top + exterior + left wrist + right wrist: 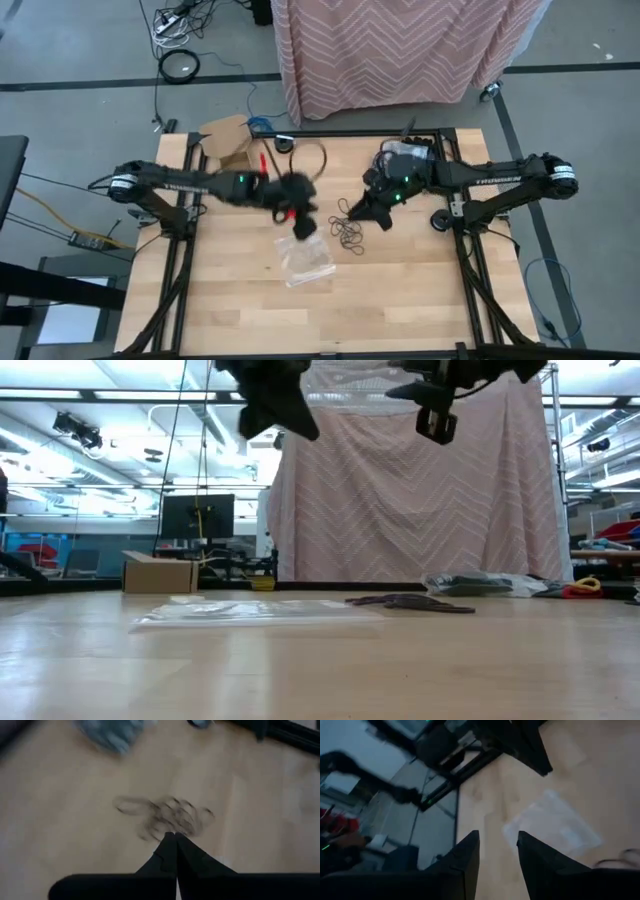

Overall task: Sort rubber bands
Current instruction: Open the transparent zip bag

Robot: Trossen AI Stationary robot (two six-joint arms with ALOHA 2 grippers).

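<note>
Left gripper point(303, 222) sits near the middle of the high view, its two dark fingers point(172, 851) pressed together with nothing visible between them; in its own wrist view the tips come to a single point just short of a blurred tangle of rubber bands point(170, 817). Seen from above, that dark heap of rubber bands point(348, 232) lies on the wooden table point(400, 300) slightly right of centre, between the two grippers. Right gripper point(381, 214) hangs at the upper right of the heap, its fingers point(465, 855) standing apart with bare table showing in the gap and nothing held. A clear crinkly plastic bag point(303, 258) lies flat on the table just below the left gripper and to the left of the heap. A cardboard box point(226, 140) rests at the table's upper left edge, with a red item point(264, 160) beside it. In the low view the bands form a low dark strip point(410, 602) right of centre, the bag point(255, 612) spreads to their left, and a pink patterned cloth point(420, 490) hangs behind the table.
</note>
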